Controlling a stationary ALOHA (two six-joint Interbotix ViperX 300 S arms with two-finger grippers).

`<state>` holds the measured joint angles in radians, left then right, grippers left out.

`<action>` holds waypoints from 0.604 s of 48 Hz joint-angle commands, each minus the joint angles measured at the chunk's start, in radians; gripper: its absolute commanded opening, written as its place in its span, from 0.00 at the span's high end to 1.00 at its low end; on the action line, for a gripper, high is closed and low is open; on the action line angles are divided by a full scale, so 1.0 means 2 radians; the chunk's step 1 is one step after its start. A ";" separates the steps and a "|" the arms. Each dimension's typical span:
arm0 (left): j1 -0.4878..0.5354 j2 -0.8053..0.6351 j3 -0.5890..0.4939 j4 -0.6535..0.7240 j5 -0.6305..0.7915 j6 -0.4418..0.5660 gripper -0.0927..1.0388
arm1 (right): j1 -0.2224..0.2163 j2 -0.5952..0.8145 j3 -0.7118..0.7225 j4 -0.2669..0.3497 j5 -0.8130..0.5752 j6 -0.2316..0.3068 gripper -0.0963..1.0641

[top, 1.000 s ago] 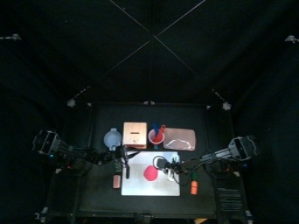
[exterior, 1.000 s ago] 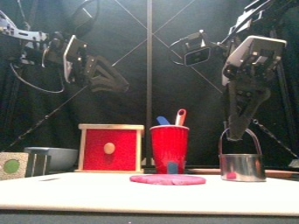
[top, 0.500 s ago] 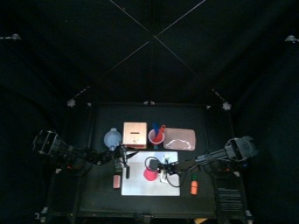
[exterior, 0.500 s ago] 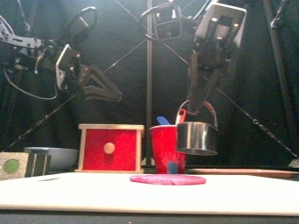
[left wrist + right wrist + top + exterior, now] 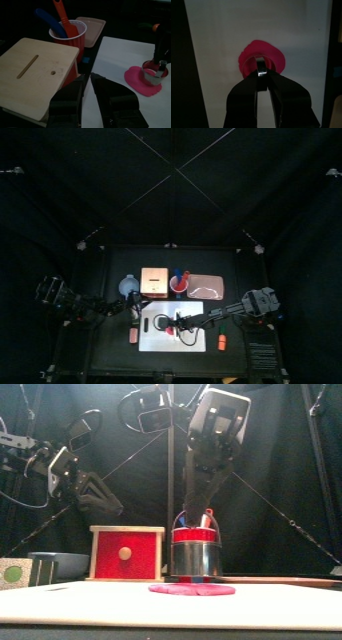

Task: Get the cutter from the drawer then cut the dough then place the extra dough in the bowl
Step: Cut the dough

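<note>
**A:** Where's the cutter (image 5: pixel 197 560)?

**B:** It's hanging just above the pink dough (image 5: pixel 191 589), which lies flat near the middle of the white cutting board (image 5: pixel 94 606). The right gripper (image 5: pixel 261 75) comes down from above, its fingers pinched on the cutter's wire handle.

**A:** How much room is there around it?

**B:** There's bare white board on every side of the dough, and the stretch toward the table's front edge is open. The dough's rim shows all round the cutter (a bit wider on one side, going by the right wrist view). So the ring hangs above the disc, not over its edge.

**A:** What's crowding the back?

**B:** A row stands just behind the board. There's the wooden box (image 5: pixel 33 70) with its red front, then the red cup (image 5: pixel 69 32) holding a blue knife (image 5: pixel 48 17) and a red knife (image 5: pixel 59 7), then the pink tray (image 5: pixel 92 25). From the front, the cup is straight behind the cutter and apart from it. The blue-grey bowl (image 5: pixel 128 286) sits left of the box, off the board.

**A:** And the left gripper (image 5: pixel 88 80)?

**B:** It hovers near the board's back-left corner, beside the box and well apart from the cutter. Its fingers are close together with nothing between them.
</note>
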<state>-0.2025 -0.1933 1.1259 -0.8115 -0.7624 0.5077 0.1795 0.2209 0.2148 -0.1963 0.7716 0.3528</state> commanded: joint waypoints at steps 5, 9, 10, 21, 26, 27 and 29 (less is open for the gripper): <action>-0.002 -0.005 -0.004 0.000 -0.002 -0.001 0.37 | -0.008 -0.012 -0.008 0.002 -0.002 0.000 0.50; -0.002 -0.005 -0.004 0.000 -0.002 -0.001 0.38 | -0.008 -0.012 -0.005 0.007 -0.002 0.000 0.50; -0.001 -0.005 -0.004 -0.001 -0.002 -0.001 0.37 | -0.008 -0.012 -0.005 0.008 -0.002 0.000 0.50; -0.001 -0.005 -0.005 -0.001 -0.002 -0.001 0.38 | -0.007 -0.017 -0.005 0.018 -0.002 0.000 0.50; -0.001 -0.005 -0.005 -0.001 -0.002 -0.002 0.38 | -0.007 -0.017 -0.005 0.023 -0.001 0.000 0.50; -0.002 -0.005 -0.005 -0.001 -0.002 -0.002 0.38 | -0.007 -0.017 -0.005 0.025 0.001 0.001 0.50; -0.001 -0.005 -0.005 -0.002 -0.002 -0.002 0.38 | -0.006 -0.018 -0.006 0.026 0.004 0.001 0.50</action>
<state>-0.2025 -0.1933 1.1275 -0.8145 -0.7624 0.5062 0.1657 0.2224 0.2163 -0.1519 0.7731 0.3528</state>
